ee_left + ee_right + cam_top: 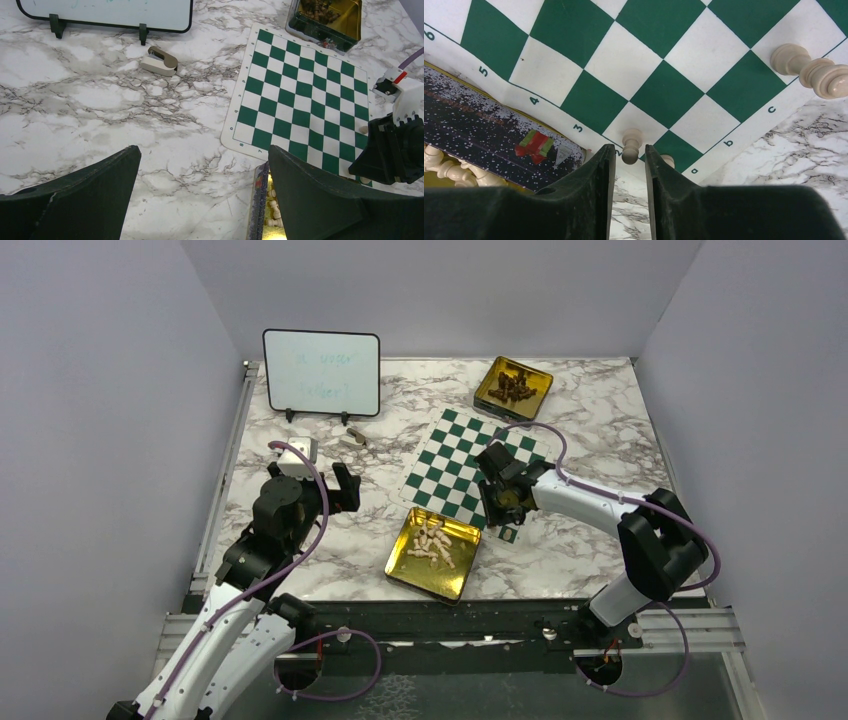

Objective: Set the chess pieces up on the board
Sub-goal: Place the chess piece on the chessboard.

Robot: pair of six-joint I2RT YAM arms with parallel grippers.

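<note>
The right gripper fills the bottom of its wrist view. Its jaws are parted only narrowly, and a cream pawn stands right at their mouth with a sliver of daylight on each side, so it looks freed rather than clamped. The pawn sits on a white square in the near corner of the chessboard. A second pale piece is just beside it, half hidden behind one finger. A larger cream piece sits at the board's edge; whether it is upright or tipped cannot be told.

The left gripper hangs over bare marble well apart from the board, its jaws wide open and holding nothing.

By the look of it, the task has barely begun. Most cream chess pieces lie heaped in the near gold tin, which touches the board's near edge. The dark pieces are all in the far gold tin, and nearly every square is bare.

The tabletop is white marble pattern with grey veins. Plain pale walls box it in on three sides. At the back stand a small whiteboard with faint writing and a small beige stapler.
</note>
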